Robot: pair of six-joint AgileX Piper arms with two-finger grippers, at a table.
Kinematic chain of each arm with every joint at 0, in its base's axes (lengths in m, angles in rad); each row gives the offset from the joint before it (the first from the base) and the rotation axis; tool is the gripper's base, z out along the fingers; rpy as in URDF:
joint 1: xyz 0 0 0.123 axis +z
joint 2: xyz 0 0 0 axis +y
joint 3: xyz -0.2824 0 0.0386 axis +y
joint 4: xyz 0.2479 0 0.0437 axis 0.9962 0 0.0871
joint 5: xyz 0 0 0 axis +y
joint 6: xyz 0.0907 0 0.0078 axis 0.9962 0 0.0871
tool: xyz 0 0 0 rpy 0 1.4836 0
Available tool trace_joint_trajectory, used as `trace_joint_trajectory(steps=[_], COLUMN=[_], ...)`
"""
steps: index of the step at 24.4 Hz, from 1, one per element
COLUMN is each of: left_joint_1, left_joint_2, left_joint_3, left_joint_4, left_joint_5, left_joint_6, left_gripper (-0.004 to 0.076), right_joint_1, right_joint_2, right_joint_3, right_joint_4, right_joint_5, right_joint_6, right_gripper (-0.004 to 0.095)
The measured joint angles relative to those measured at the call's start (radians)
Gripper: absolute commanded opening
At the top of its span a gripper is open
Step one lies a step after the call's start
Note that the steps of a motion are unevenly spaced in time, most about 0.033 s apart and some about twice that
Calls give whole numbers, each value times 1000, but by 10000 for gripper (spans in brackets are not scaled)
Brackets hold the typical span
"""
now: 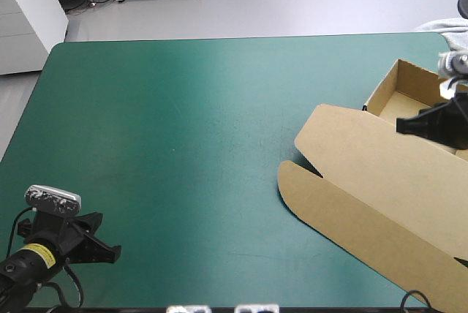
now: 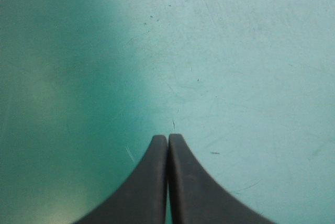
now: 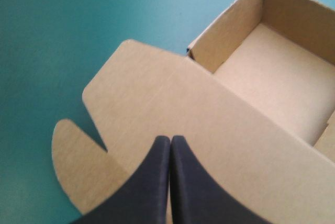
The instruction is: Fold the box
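The brown box [image 1: 380, 174] lies at the table's right side as an open tray [image 1: 401, 97] with its walls raised and its lid [image 3: 172, 109] spread flat toward the near edge. My right gripper [image 1: 420, 124] hovers over the lid beside the tray, fingers shut in one arch with nothing between them; in its own view the right gripper [image 3: 170, 139] points over the lid toward the tray's corner [image 3: 196, 51]. Far from the box, my left gripper [image 1: 102, 243] hovers near the table's front left corner, and the left gripper [image 2: 167, 137] is shut over bare teal-green cover.
Teal-green cover [image 1: 183, 145] stretches open across the left and middle of the table. The box's lid reaches close to the front right edge [image 1: 439, 284]. A grey cloth-like shape [image 1: 447, 29] shows at the far right corner.
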Motion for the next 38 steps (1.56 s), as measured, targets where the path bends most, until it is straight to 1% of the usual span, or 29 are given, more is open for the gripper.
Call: trace_joint_trajectory(steps=[1, 3, 8, 14, 18, 23, 28, 35, 38], left_joint_1=[0, 0, 0, 0, 0, 0, 0, 0, 0], left_joint_2=[-22, -49, -152, -219, -226, -226, -226, -226, -226], left_joint_3=[21, 54, 126, 137, 137, 137, 137, 137, 137], left_joint_4=[0, -2, -38, -52, -53, -53, -54, -54, -54], left_joint_5=[-1, -1, 1, 3, 3, 3, 3, 3, 3], left_joint_6=[5, 6, 6, 6, 6, 6, 6, 6, 6], left_gripper=[-10, -10, -10, -10, -10, -10, -10, -10, -10], right_joint_1=[26, 42, 48, 48, 48, 48, 48, 48, 48], right_joint_2=[-54, -121, -303, -486, -584, -682, -720, -720, -720], right_joint_3=[65, 140, 407, 664, 785, 882, 941, 962, 962], right_joint_4=[-3, -3, -10, -12, 1, 9, 10, 10, 10], right_joint_5=[0, 0, -4, -49, -83, -127, -148, -151, -132], right_joint_6=[3, 3, -35, -81, -116, -132, -149, -156, -156], right_gripper=[-17, -17, -17, -17, -17, -17, -17, -17, -17])
